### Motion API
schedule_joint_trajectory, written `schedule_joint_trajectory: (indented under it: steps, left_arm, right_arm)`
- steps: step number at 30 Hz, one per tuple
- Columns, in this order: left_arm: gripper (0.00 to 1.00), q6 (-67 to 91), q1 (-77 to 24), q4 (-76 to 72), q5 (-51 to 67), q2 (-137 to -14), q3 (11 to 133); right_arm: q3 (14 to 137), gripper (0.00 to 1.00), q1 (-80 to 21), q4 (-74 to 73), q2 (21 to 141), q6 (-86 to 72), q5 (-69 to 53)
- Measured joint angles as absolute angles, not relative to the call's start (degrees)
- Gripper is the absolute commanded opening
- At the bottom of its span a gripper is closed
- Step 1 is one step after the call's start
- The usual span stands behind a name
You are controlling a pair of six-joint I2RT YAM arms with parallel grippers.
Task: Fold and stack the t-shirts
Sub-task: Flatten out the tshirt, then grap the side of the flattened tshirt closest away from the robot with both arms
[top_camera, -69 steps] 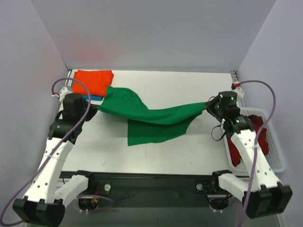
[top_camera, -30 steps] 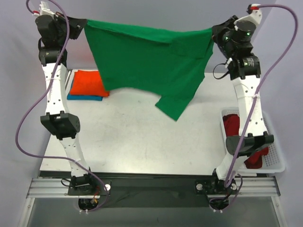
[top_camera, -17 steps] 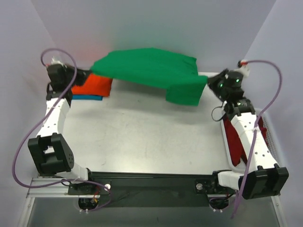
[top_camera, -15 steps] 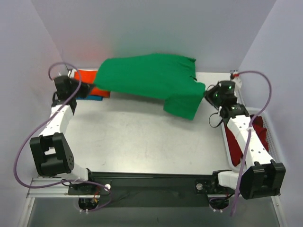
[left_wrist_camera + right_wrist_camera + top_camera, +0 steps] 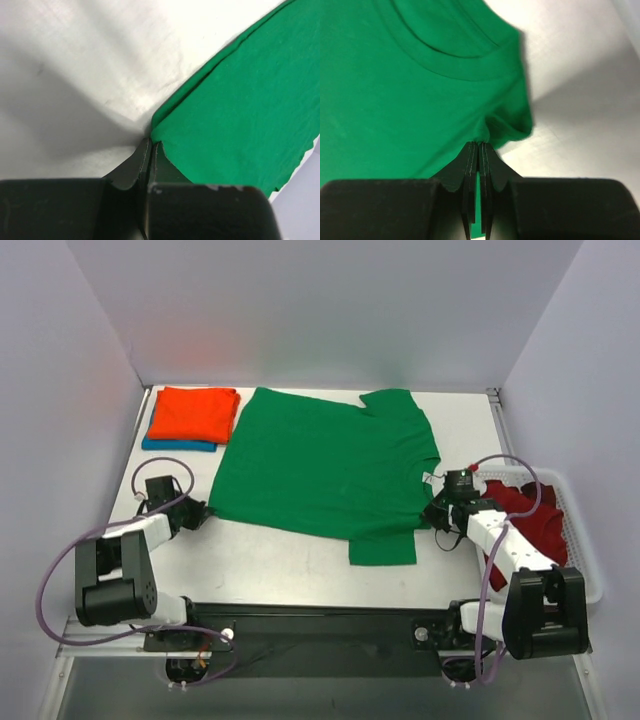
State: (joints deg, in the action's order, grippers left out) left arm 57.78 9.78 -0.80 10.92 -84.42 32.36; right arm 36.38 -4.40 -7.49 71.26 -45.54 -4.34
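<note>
On table (image 5: 280, 560) | green t-shirt (image 5: 320, 465) flat | left hand (image 5: 150, 143), right hand (image 5: 478, 145) pinching its edges | orange t-shirt (image 5: 193, 412) far-left | basket (image 5: 590, 570) right

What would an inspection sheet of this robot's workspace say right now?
Surface: white table, bare in front of the shirt.
Job's things: green t-shirt spread flat, not yet folded; orange t-shirt folded on top of a teal-blue t-shirt in the far left corner; dark red t-shirts bunched in the white basket.
Clutter: nothing seen.
Grippers: left gripper and right gripper low at the table, each shut on an edge of the green t-shirt.
Cables: purple cables loop from both arms, clear of the shirts.
Surroundings: plain pale walls on three sides.
</note>
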Motion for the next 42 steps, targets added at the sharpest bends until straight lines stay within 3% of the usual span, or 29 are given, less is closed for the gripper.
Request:
schedule_joint_trajectory:
  steps: [7,9,13,16,20,30,42]
  left_arm:
    - [0.0,56.8,7.5,3.3,5.8,-68.7,23.9]
    - [0.0,56.6,6.1,5.8,4.3,-65.5,23.5]
    - [0.0,55.9,4.3,10.0,1.8,-62.7,23.9]
    - [0.0,55.2,2.3,12.2,-0.4,-63.2,25.2]
    - [0.0,54.8,-1.3,12.9,-2.0,-67.2,28.2]
    - [0.0,55.6,-6.8,12.4,-2.6,-68.8,28.8]
    - [0.0,55.7,-6.8,13.8,-4.1,-67.3,28.8]
  right_arm:
    - [28.5,0.04,-3.4,-12.7,61.8,-45.5,-3.8]
    - [27.9,0.13,-3.3,-14.7,59.1,-46.0,-3.4]
    - [27.8,0.39,-3.3,-18.9,54.3,-46.5,-2.1]
    - [27.8,0.46,-3.3,-21.1,52.3,-46.5,-1.0]
    - [27.8,0.48,-6.6,-22.5,52.2,-47.2,0.8]
    - [27.3,0.47,-34.0,-28.4,56.7,-60.7,9.1]
    - [25.8,0.48,-36.8,-36.5,55.7,-69.9,12.1]
